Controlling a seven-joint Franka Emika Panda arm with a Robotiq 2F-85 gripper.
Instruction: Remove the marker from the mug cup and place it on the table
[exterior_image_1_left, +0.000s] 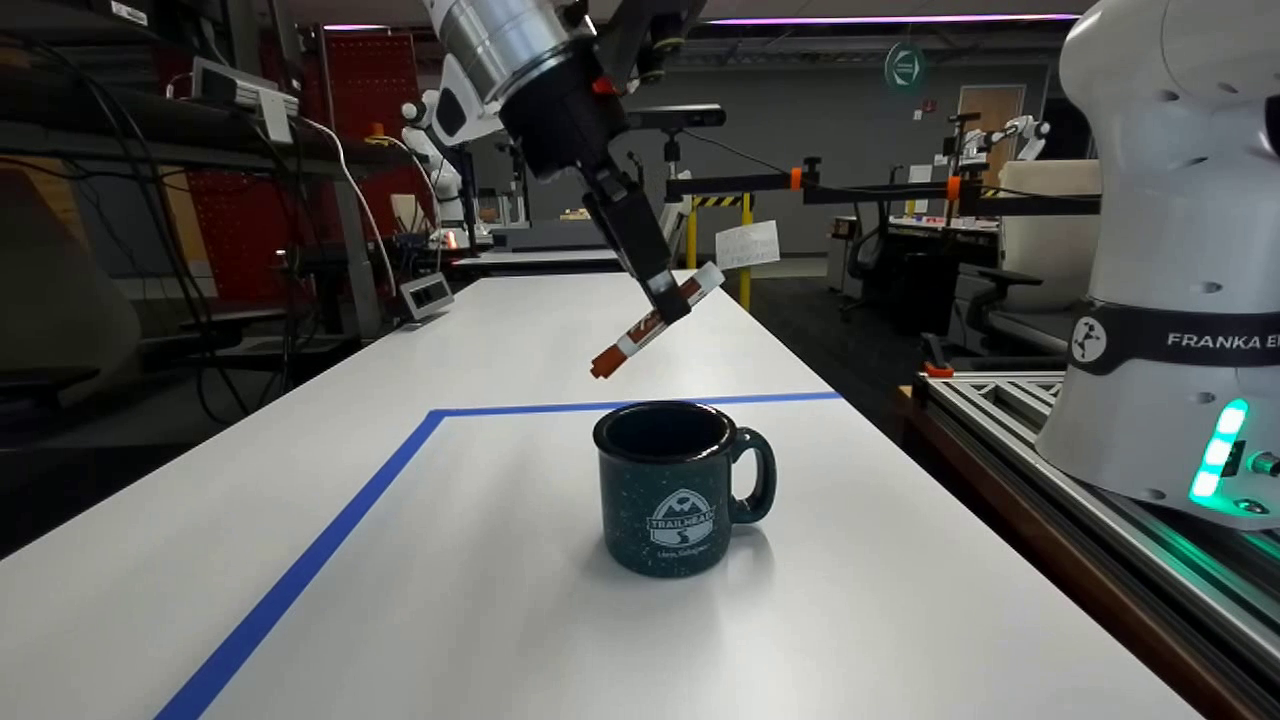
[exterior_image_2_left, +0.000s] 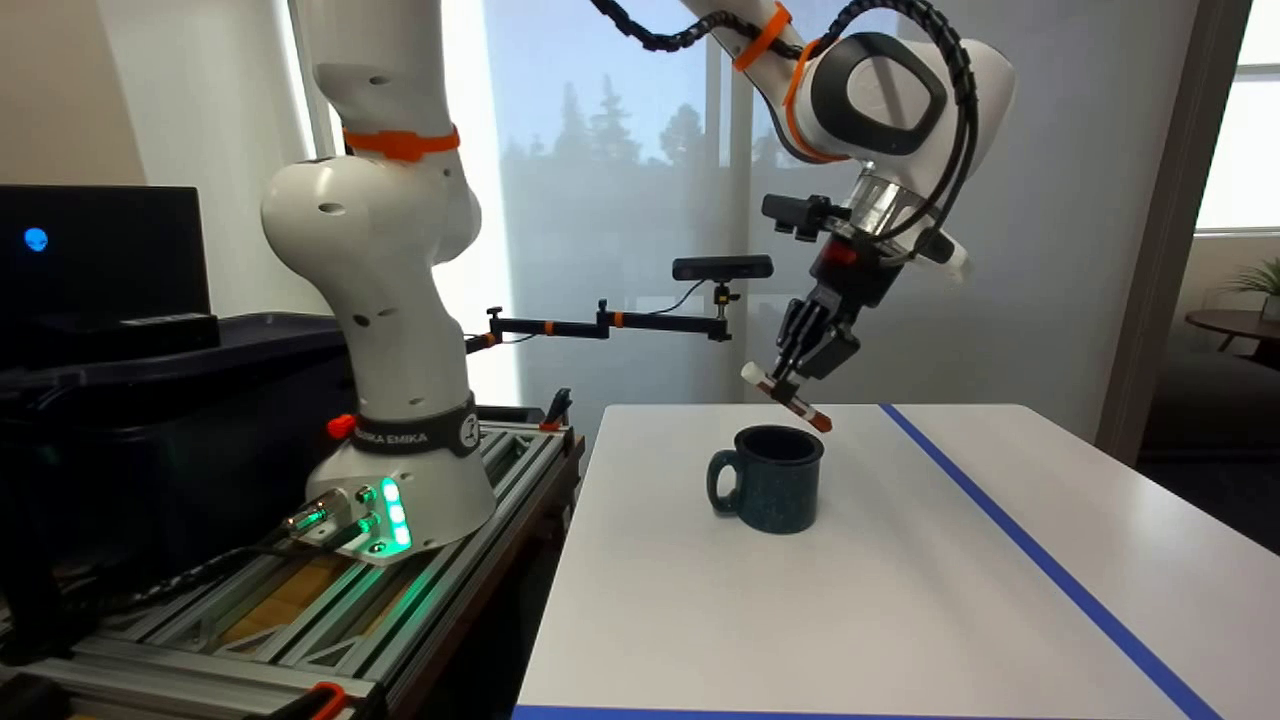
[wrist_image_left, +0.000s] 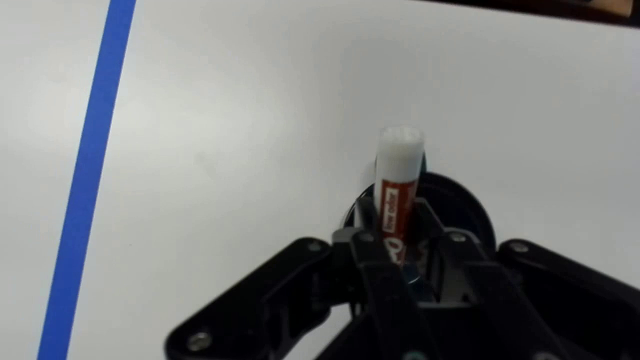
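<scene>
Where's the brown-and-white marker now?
In an exterior view, the marker is tilted, gripped by the black gripper, above the speckled dark-green mug and left of the white robot base.

Mug (exterior_image_1_left: 668, 490): white "TRAILHEAD"; script beneath too small for me.
Marker (wrist_image_left: 398, 195): I read "low odor" in wrist view.
Base band (exterior_image_1_left: 1180, 342): "FRANKA EMIKA", which I piece together from both exterior views.
Paper (exterior_image_1_left: 748, 245): writing, illegible to me.
Black panel (exterior_image_2_left: 110, 260): blue alien-head logo.
Round sign (exterior_image_1_left: 904, 66): pale emblem, unclear to me.

I see the mug cup (exterior_image_1_left: 640, 515) on the surface (exterior_image_1_left: 430, 600), its handle (exterior_image_1_left: 765, 478) toward the arm's base (exterior_image_1_left: 1150, 430). Above it and apart, the marker (exterior_image_1_left: 642, 330) slants in my hand (exterior_image_1_left: 668, 296).
</scene>
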